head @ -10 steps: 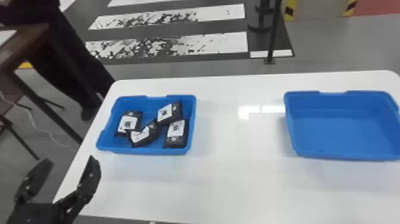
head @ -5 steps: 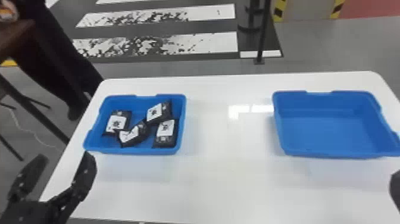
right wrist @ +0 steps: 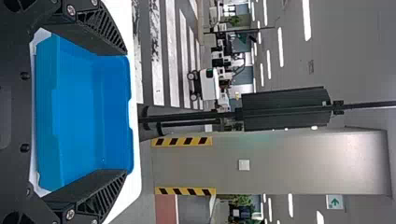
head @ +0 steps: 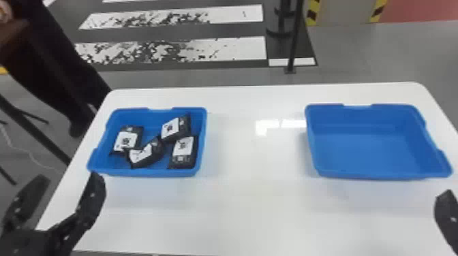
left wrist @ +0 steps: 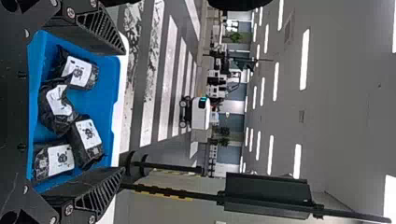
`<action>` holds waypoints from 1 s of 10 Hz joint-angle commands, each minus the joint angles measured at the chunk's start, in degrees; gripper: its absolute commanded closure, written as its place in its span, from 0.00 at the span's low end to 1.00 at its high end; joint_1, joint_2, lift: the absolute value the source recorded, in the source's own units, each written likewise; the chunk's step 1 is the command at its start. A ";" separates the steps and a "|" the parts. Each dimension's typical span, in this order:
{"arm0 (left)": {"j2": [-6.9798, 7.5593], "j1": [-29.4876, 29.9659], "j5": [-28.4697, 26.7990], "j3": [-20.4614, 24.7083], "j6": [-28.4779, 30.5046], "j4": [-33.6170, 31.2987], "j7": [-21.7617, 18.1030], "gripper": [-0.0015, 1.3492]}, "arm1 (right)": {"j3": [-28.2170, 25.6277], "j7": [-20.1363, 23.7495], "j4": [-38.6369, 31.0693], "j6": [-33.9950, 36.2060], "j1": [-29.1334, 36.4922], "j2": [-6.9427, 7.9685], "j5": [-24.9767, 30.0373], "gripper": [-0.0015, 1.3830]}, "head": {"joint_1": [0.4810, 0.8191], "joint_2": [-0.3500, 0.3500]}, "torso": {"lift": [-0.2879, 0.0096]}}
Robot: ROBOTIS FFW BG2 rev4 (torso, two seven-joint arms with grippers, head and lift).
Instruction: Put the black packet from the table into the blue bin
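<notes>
Several black packets with white labels lie in the left blue bin; one packet (head: 183,152) is at its right front corner, partly against another. My left gripper (head: 64,184) stands open in front of that bin's left end, apart from it. In the left wrist view my left gripper (left wrist: 125,112) has its fingers spread, with packets (left wrist: 87,135) beyond them. My right gripper (head: 447,207) shows one finger at the right edge, in front of the right blue bin (head: 381,175). My right gripper (right wrist: 126,112) is open in the right wrist view, the bare bin (right wrist: 79,116) beyond it.
Both bins, the left one (head: 153,172) and the right one, rest on a white table (head: 252,204) with a wide stretch of tabletop between them. A black post (head: 294,41) stands on the floor behind the table. A person stands beyond the table's left side.
The head view has shifted, so bins and table sit farther left in it than before. One finger of my right gripper has come into sight at the right edge. The packets lie as before.
</notes>
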 commanded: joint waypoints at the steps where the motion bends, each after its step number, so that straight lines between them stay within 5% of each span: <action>1: 0.01 0.00 0.13 -0.05 0.03 0.00 0.00 0.11 | 0.05 0.00 -0.05 0.00 0.01 0.05 0.00 0.08 | 0.63 0.64 | 0.60; 10: 0.36 -0.14 0.82 -0.62 1.43 0.00 -0.09 0.11 | 0.05 0.00 0.09 0.00 -0.27 0.05 0.35 0.08 | 0.63 0.63 | 0.60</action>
